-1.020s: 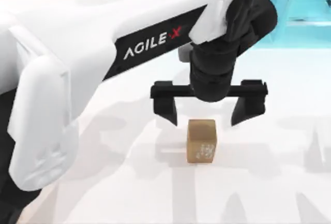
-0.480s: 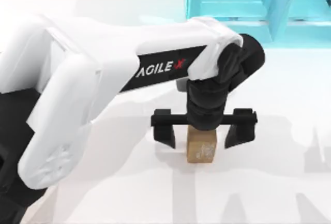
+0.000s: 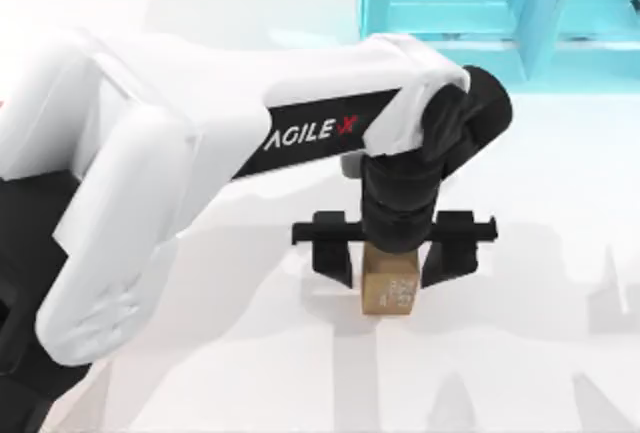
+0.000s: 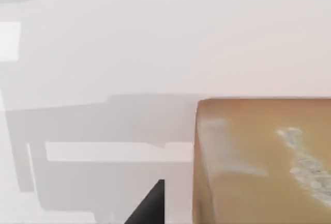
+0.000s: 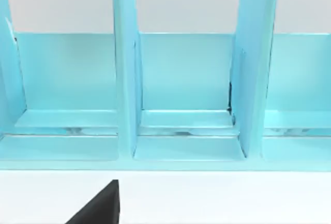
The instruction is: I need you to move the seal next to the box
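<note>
The seal [image 3: 390, 293], a small tan-brown block with a whitish speckled mark, stands on the white table a little right of centre. My left gripper [image 3: 390, 271] has come down over it and is open. One black finger [image 3: 335, 258] is on the seal's left and the other on its right, each with a thin gap to the block. The left wrist view shows the seal [image 4: 264, 162] very close, beside one dark fingertip [image 4: 150, 208]. The box is at the back right.
The turquoise box stands at the back right of the table. The right wrist view faces its compartments [image 5: 181, 79], with a dark part of my right gripper [image 5: 98, 206] at the picture's edge. White tabletop [image 3: 520, 373] surrounds the seal.
My left gripper has dropped from above and behind the seal to straddle it. Over the last half second its fingers have drawn closer to the block's sides.
</note>
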